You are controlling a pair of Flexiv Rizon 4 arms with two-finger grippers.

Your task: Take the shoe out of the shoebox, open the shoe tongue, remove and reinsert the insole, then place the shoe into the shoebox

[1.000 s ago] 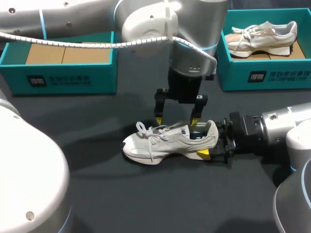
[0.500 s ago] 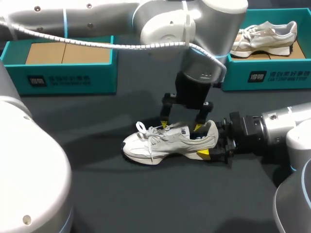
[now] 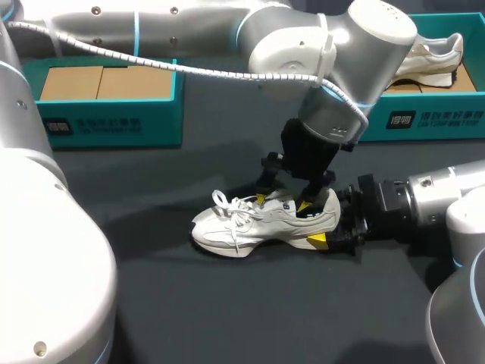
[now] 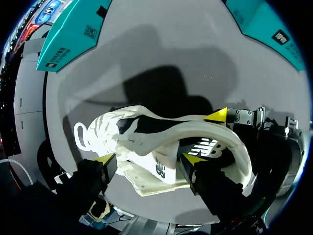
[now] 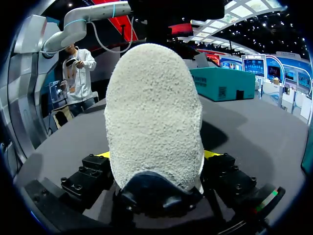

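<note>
Count: two shoes, two teal shoeboxes, two arms. Nearest, a white shoe stands on its sole on the dark table. The right arm lies low from the right with the right gripper clamped on the heel from both sides, and the left arm slants down past the middle with the left gripper spread wide, tips at the shoe's opening, holding nothing. Far back, the left shoebox shows bare cardboard and the right shoebox holds the second shoe.
</note>
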